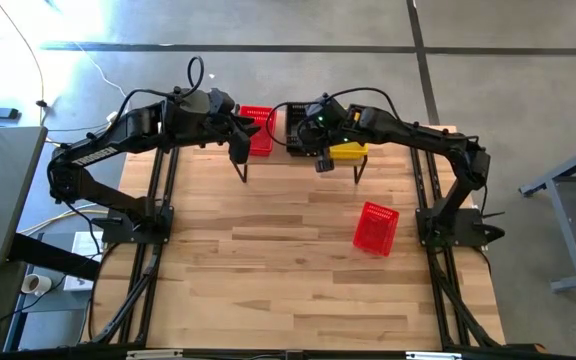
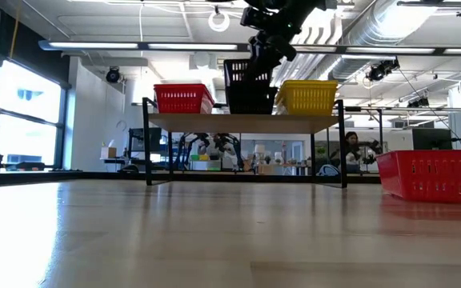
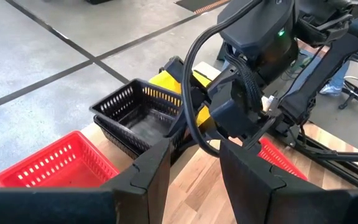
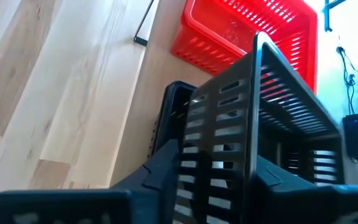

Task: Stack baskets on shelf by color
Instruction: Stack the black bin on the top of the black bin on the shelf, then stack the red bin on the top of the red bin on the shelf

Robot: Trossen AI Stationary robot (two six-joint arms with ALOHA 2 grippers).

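Observation:
The shelf (image 2: 246, 122) stands at the table's far edge. On it sit a red basket (image 2: 182, 98), a black basket (image 4: 169, 118) in the middle and a yellow basket (image 2: 305, 96). My right gripper (image 1: 315, 128) is shut on a second black basket (image 2: 248, 84), which is tilted over the first. My left gripper (image 3: 194, 168) is open and hovers by the red basket (image 1: 258, 130) at the shelf's left part, touching nothing. Another red basket (image 1: 376, 228) rests on its base on the table's right half. My right gripper pinches the upper black basket's mesh side wall (image 4: 229, 155), on the side facing the bare table, with one finger inside and one outside. The fingers come slanting down from above. The basket is tilted, held side raised, its other end (image 3: 114, 109) dipping into the lower black basket.
The shelf's thin black legs (image 1: 242, 172) stand on the table near both grippers. Bare wood stretches across the near half of the table (image 1: 268, 290). Both arms crowd over the shelf's middle, and my right arm (image 3: 260, 56) is close in front of my left gripper.

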